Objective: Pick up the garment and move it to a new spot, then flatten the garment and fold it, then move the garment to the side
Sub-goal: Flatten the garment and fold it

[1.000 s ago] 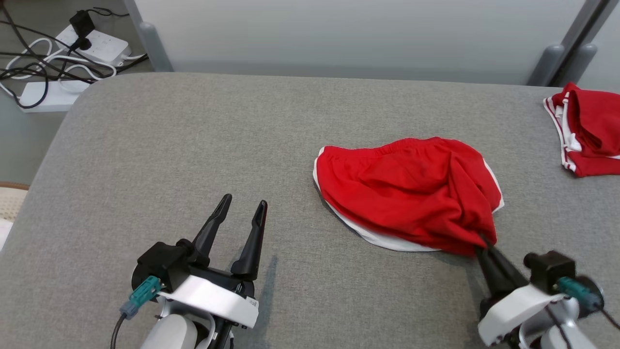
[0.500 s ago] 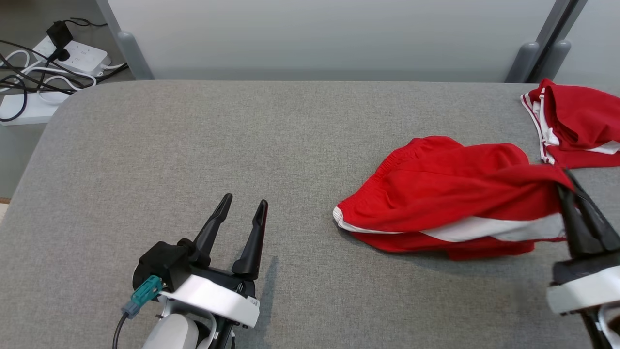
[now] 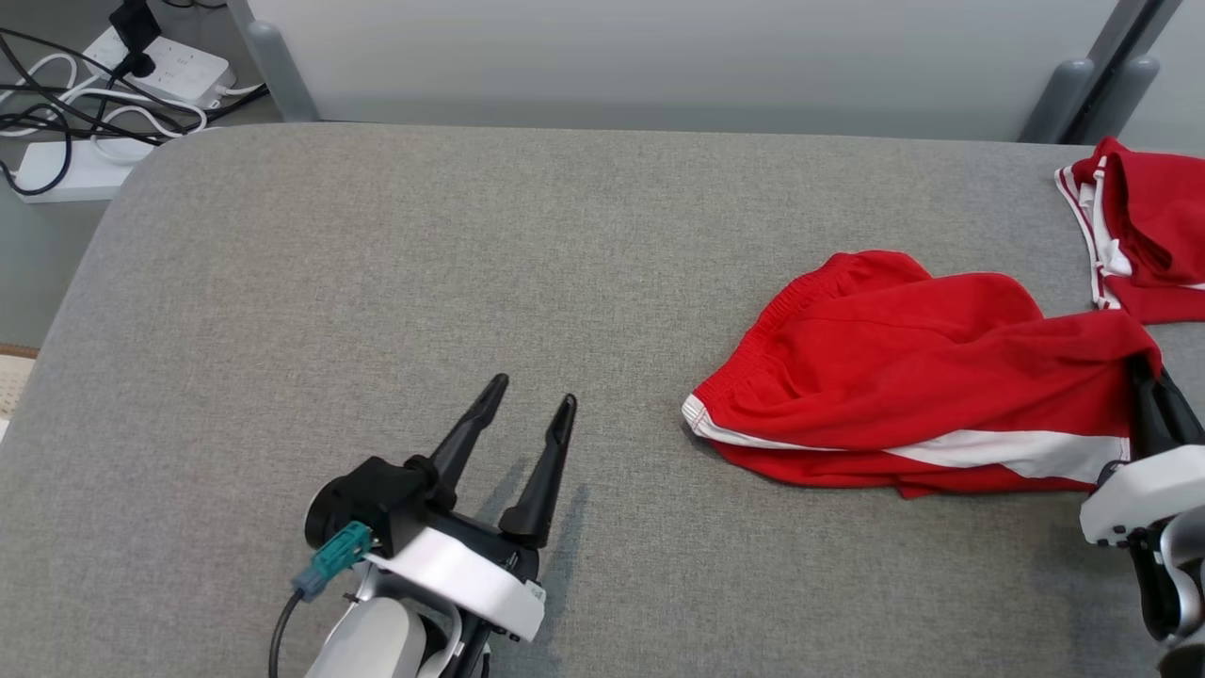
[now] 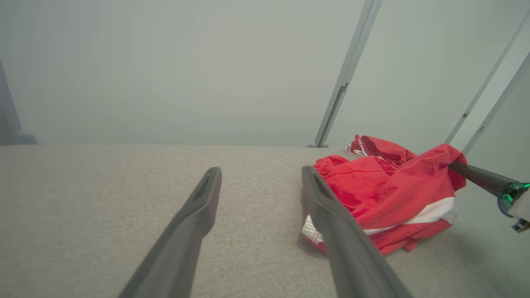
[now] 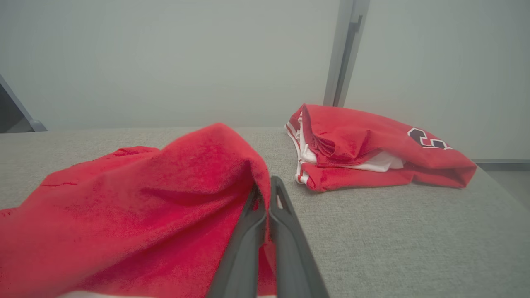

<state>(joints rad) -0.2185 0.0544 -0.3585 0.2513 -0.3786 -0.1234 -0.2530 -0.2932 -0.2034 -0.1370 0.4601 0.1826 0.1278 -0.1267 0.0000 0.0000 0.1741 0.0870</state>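
Head view has the red garment [image 3: 904, 395] on the right half of the grey padded table [image 3: 424, 245]. The elastic waistband end points toward the middle, and a white stripe runs along the near side. My right gripper [image 3: 1144, 367] is pinched tight on the garment's right-hand corner. In the right wrist view, the two fingers [image 5: 285, 240] are pressed together with red cloth [image 5: 145, 207] bunched over the tips.

From the left wrist view, that gripped corner sits up off the table while the rest of the garment [image 4: 385, 186] slumps down onto the surface in loose folds, so it's only partly lifted.

My left gripper [image 3: 533, 390] is over bare table, left of the garment and not touching it. Its fingers are spread wide with nothing between them.

Other stuff: a second red piece [image 3: 1148, 217], folded, with white trim, sits at the far right edge of the table. It's close to the corner I'm holding, but there's a gap between them. The right wrist view shows a dark print [image 5: 428, 140] on it, though I can't read it. Power strips [image 3: 179, 61] and tangled cables [image 3: 56, 122] lie on the floor past the far left corner.
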